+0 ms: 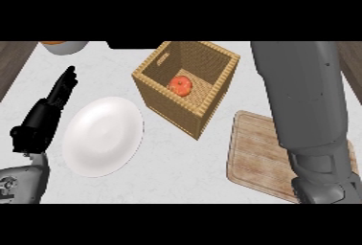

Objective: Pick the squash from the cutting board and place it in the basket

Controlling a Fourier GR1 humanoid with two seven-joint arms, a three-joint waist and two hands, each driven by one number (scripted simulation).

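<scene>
The squash [182, 85] is small, round and orange-red with a paler patch on top, and it lies on the floor of the one woven basket [203, 106], far from the one wooden cutting board [256, 153] at the near right. One white plate [103, 136] sits on the pale worktop [176, 162]. The left hand [44, 117] rests at the left, fingers straight together. The right forearm [305, 95] crosses the board; its hand is out of view.
</scene>
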